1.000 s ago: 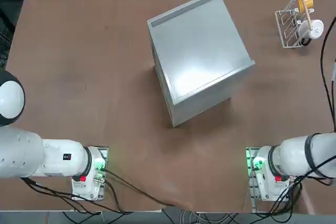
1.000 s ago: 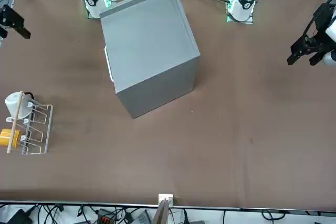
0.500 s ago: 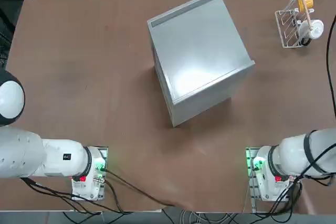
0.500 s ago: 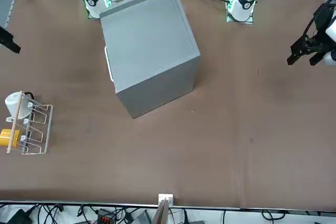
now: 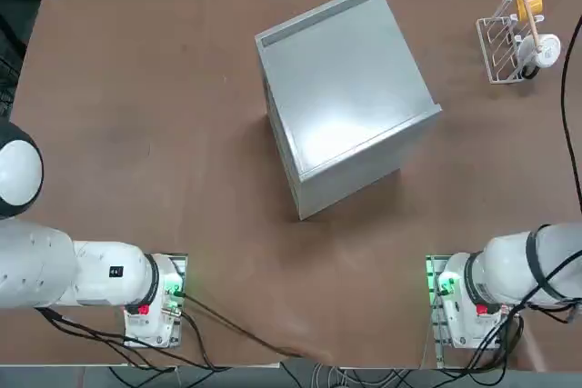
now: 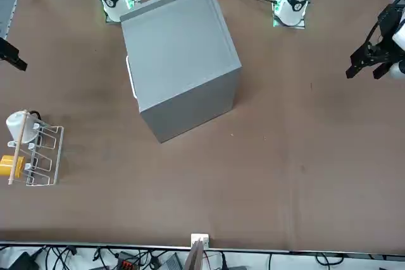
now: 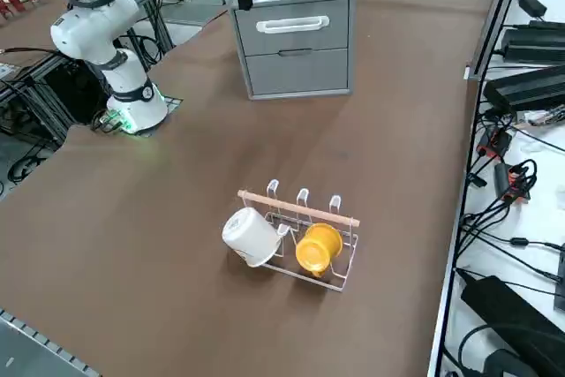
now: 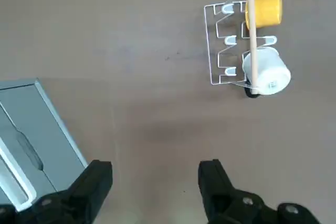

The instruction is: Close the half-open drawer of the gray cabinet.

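The gray cabinet (image 5: 341, 97) stands in the far middle of the table, turned at an angle. Its front faces the robot's right, and the right side view shows two drawer fronts, one above the other. The upper drawer (image 7: 291, 26) carries a white bar handle (image 7: 292, 22); I cannot tell how far it stands out. My right gripper (image 8: 155, 179) hangs open and empty high above the bare table, between the cabinet (image 8: 37, 135) and the rack. It touches nothing. It also shows at the left edge of the front view, gripper (image 6: 14, 61), and it is outside the top view.
A white wire rack (image 5: 509, 38) holding a white mug (image 8: 268, 74) and a yellow cup (image 8: 265, 9) stands at the table's far right corner. Brown tabletop lies bare between rack and cabinet. Cables and equipment run along the table's edges.
In the front view my right gripper has slid away from the robot's base, along the table's right side toward the rack. The cabinet and the rack have not moved.
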